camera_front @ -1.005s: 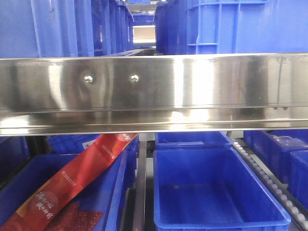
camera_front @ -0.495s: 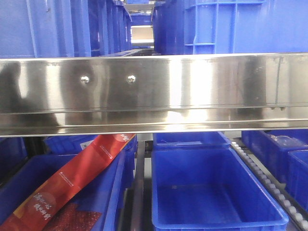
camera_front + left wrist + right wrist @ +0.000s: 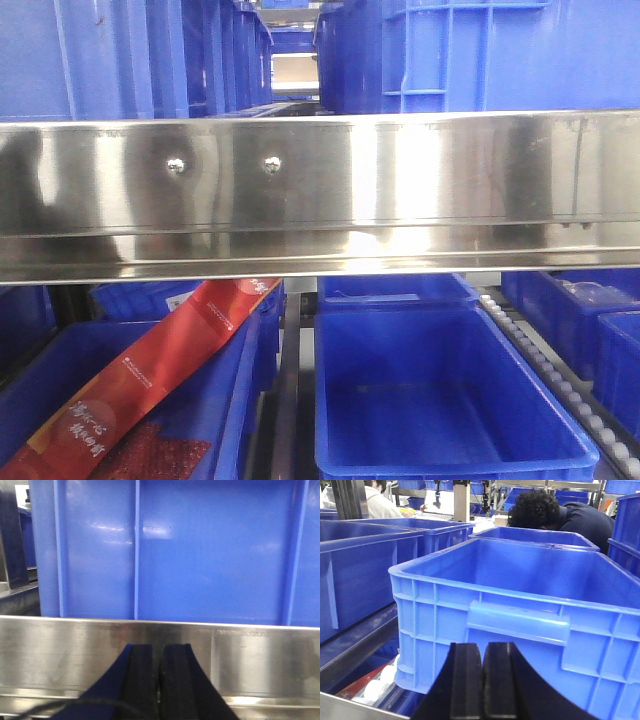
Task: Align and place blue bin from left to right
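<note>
Both hands are clenched on nothing, the left hand (image 3: 159, 680) before the steel shelf rail (image 3: 250, 655) under a blue bin (image 3: 200, 550), the right hand (image 3: 483, 680) facing another blue bin's handle (image 3: 517, 622); the front view has barely shifted leftward since a second ago, so aligning hasn't begun.

1. The red package (image 3: 150, 375), leaning in the lower left bin (image 3: 235, 400), carries white and yellow printed characters, but they are too small and blurred to read.
2. The steel rail (image 3: 240, 652) shows a faint stamped line in the left wrist view, not legible.
</note>
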Motion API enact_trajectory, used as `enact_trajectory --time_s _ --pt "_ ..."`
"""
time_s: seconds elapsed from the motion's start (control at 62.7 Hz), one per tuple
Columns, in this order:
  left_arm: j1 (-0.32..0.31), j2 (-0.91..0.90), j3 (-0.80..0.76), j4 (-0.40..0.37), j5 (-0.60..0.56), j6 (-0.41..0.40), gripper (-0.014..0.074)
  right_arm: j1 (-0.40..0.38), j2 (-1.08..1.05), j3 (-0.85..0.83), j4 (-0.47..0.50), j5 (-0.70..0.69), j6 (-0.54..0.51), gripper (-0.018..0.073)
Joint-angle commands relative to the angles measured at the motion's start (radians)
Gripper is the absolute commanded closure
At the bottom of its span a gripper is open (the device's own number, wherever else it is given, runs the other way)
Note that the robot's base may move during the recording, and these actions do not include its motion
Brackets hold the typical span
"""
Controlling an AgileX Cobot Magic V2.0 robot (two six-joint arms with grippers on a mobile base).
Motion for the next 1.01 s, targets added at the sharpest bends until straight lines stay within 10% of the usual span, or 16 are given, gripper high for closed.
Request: enact_trajectory --time_s 0.0,0.239,0.59,0.989 --pt "0.006 -0.006 -0.001 -0.006 -0.025 0.002 0.0582 -0.001 -0.007 0.001 -0.010 -0.026 -0.006 0.0630" --pt "0.006 -0.006 -0.001 -0.006 -0.025 0.002 0.0582 -0.015 -0.026 0.017 -0.010 -0.025 -0.031 0.0630" --pt "0.006 -0.006 -0.001 -0.006 -0.027 0.002 0.0582 -0.287 -0.269 0.397 0.153 -0.211 -0.086 0.0630" --pt "0.006 -0.006 -0.001 -0.006 -0.027 0.002 0.0582 -0.300 -0.559 0.680 0.152 -0.215 -0.086 0.0630"
